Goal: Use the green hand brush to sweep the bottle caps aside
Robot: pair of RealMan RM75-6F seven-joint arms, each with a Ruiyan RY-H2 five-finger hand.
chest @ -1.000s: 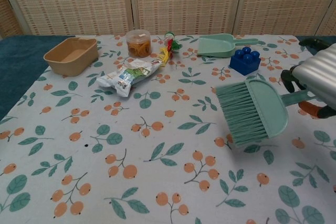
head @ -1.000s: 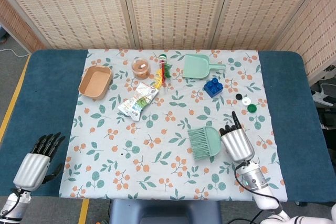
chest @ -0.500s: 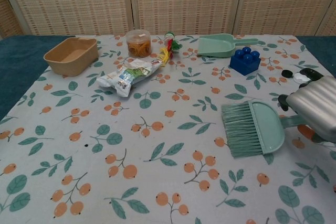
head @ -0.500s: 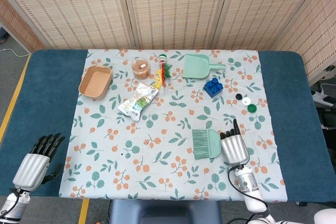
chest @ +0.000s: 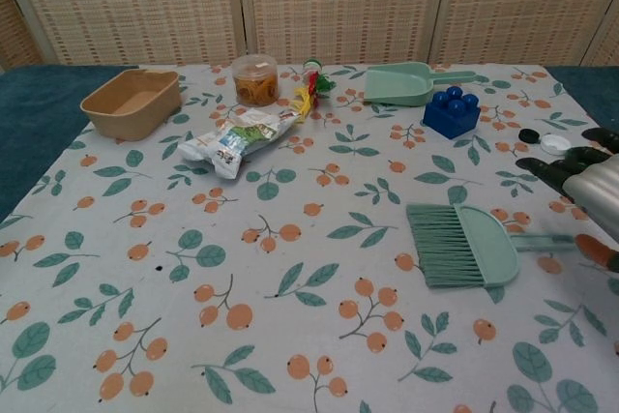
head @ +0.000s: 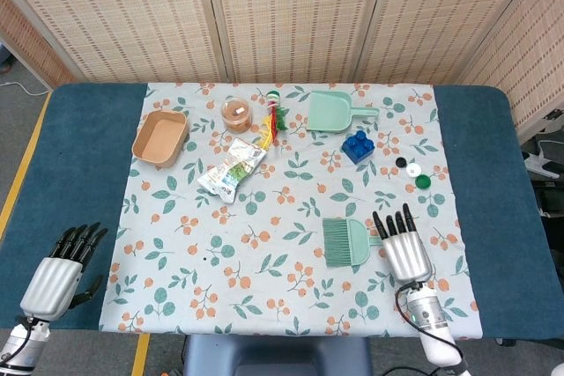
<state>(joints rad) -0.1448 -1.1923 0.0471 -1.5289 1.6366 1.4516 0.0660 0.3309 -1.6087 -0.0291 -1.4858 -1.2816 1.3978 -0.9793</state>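
The green hand brush (head: 347, 241) (chest: 466, 245) lies flat on the floral cloth, bristles pointing left and handle pointing right. My right hand (head: 404, 247) (chest: 584, 179) sits just right of it beside the handle, fingers stretched out and holding nothing. Three bottle caps lie beyond the hand: a black cap (head: 401, 163) (chest: 528, 135), a white cap (head: 412, 170) (chest: 553, 142) and a green cap (head: 423, 180). My left hand (head: 58, 274) rests off the cloth at the near left, fingers apart and empty; the chest view does not show it.
A green dustpan (head: 330, 112) (chest: 406, 84) and a blue toy block (head: 357, 145) (chest: 451, 113) lie behind the caps. Further left are a snack packet (head: 232, 168), a clear-lidded jar (head: 235, 114) with orange contents, a candy bundle (head: 275, 119) and a tan bowl (head: 160, 137).
The right hand held the brush tilted above the cloth, lowered it flat, then let go and drew slightly to the right. The left hand has not moved.
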